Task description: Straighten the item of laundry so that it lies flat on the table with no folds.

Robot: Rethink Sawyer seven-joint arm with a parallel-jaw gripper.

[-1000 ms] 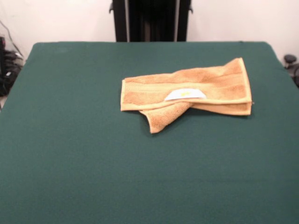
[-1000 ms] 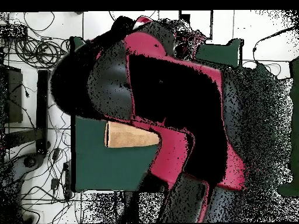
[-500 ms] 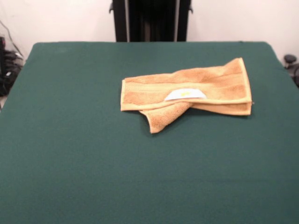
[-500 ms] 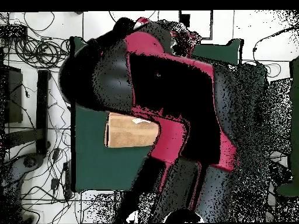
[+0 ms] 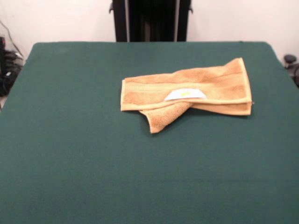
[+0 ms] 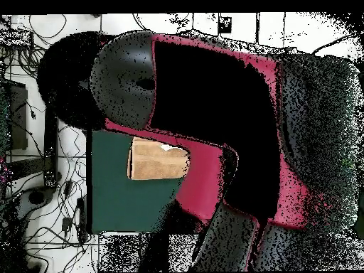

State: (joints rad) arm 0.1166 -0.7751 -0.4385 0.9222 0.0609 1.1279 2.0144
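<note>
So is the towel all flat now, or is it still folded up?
Still folded. In the front view the towel lies doubled over on the table, layers stacked, one corner poking out underneath, and its white label on top.

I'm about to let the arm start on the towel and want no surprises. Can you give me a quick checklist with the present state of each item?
1. Towel fully on the table: ok.
2. Towel lying flat: not ok; it is folded over itself, with a corner poking out at its near edge.
3. Label showing on top: ok.
4. Nothing else resting on the towel: ok in the front view.
5. Arm position: hangs over the table in the overhead view, hiding part of the towel.
6. Gripper seen: not ok; neither view shows it.
</note>
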